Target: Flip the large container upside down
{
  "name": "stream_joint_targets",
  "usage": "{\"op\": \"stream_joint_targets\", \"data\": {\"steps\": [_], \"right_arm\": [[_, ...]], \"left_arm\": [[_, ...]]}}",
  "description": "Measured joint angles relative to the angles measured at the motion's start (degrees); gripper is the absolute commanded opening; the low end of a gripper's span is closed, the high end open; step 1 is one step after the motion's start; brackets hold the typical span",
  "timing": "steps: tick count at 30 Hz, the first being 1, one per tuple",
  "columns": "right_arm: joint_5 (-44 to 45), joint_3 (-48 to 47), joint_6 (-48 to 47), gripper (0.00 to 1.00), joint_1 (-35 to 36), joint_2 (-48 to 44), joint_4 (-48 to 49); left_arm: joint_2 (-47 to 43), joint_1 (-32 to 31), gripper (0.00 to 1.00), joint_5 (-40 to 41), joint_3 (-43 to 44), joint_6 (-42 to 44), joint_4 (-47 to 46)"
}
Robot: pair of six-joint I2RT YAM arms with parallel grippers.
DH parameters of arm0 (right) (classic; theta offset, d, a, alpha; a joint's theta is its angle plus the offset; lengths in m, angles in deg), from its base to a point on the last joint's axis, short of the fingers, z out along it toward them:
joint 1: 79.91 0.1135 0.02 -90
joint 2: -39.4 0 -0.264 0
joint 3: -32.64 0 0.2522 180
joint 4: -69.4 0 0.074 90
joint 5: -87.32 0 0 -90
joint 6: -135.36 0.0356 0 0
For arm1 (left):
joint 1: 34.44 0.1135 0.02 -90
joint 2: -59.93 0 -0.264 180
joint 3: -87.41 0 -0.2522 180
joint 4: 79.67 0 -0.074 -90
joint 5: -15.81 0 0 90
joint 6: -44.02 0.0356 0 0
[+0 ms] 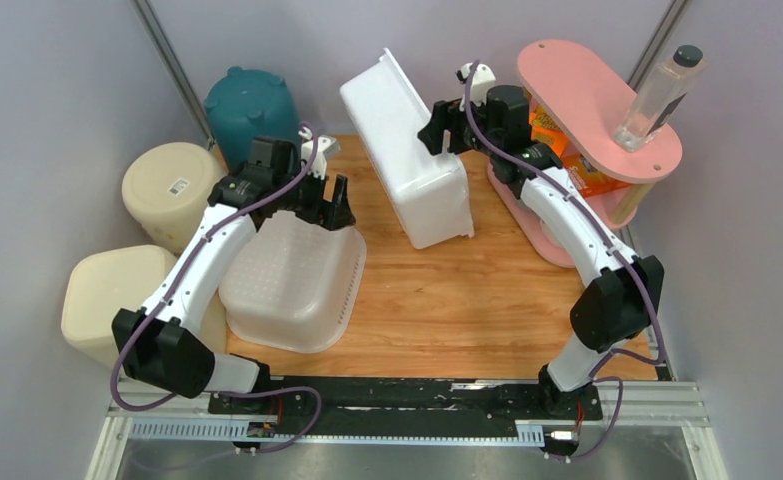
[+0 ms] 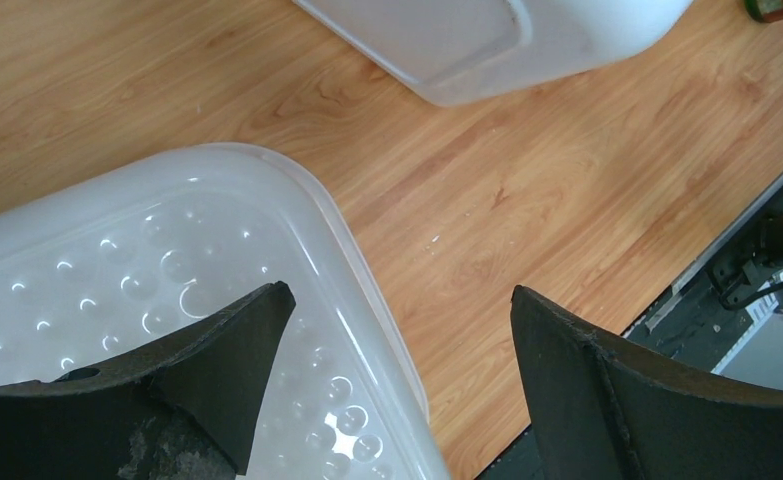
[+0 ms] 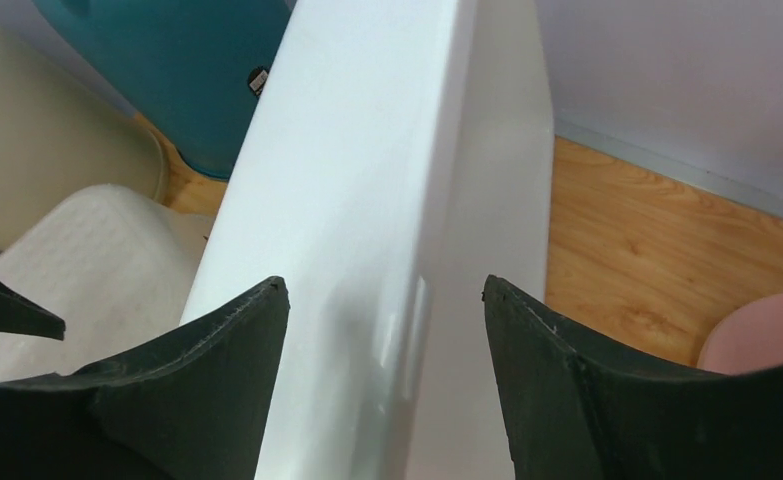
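A large white opaque tub (image 1: pixel 412 155) stands tipped on its side at the back middle of the wooden table, its rim pointing up and back. It also shows in the right wrist view (image 3: pixel 387 170) and the left wrist view (image 2: pixel 487 40). My right gripper (image 1: pixel 439 130) is open beside the tub's right face, and its jaws straddle the tub's edge (image 3: pixel 382 295) without closing on it. My left gripper (image 1: pixel 325 205) is open and empty over the far corner of a translucent dimpled tub (image 1: pixel 292 280) that lies upside down at the left (image 2: pixel 167 260).
A teal bin (image 1: pixel 250 105) and two cream bins (image 1: pixel 170 190) (image 1: pixel 117 295) stand along the left. A pink two-tier shelf (image 1: pixel 597 100) at the back right carries a clear bottle (image 1: pixel 662 95) and orange packets (image 1: pixel 572 150). Bare wood (image 1: pixel 467 300) lies in front.
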Motion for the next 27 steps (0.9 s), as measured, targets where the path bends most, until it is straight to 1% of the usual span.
{"op": "stream_joint_targets", "data": {"steps": [1,8,9,10,11,12,14,17,22,27], "right_arm": [[0.02,-0.70,-1.20,0.70,0.24,0.85,-0.02],[2.84,-1.97,-6.62,0.29,1.25,3.56,-0.04],[3.04,-1.99,-6.73,0.19,1.27,3.52,0.39],[4.79,-2.16,-7.34,0.08,1.40,3.21,0.66],[6.29,-2.08,-7.93,0.01,1.46,3.02,0.42],[7.87,-1.95,-8.61,0.00,1.44,3.02,0.70],[6.60,-1.95,-10.21,0.00,1.31,2.95,0.61],[9.09,-2.03,-8.98,0.00,1.38,2.51,-0.24],[4.81,-2.29,-3.37,0.00,-1.60,1.77,-2.29],[-0.61,-1.01,3.85,0.00,-7.15,-1.57,-6.23]], "left_arm": [[0.00,0.00,0.92,0.00,-0.15,0.00,0.00],[-0.57,0.00,0.92,0.02,-0.57,0.00,-0.83],[-0.83,0.00,0.92,0.00,-0.72,0.00,-0.96],[-1.05,0.00,0.92,0.00,-0.83,0.00,-0.98],[-1.25,0.00,0.92,0.00,-0.92,0.00,-1.05],[-1.53,0.00,0.92,0.02,-1.07,0.02,-1.05],[-1.86,0.00,0.92,0.02,-1.11,0.04,-1.05],[-2.27,0.00,0.92,0.28,-1.11,0.20,-1.03],[-3.15,0.00,0.92,1.01,-1.11,0.94,-0.55],[-3.98,0.00,0.92,1.84,-1.11,2.71,1.33]]}}
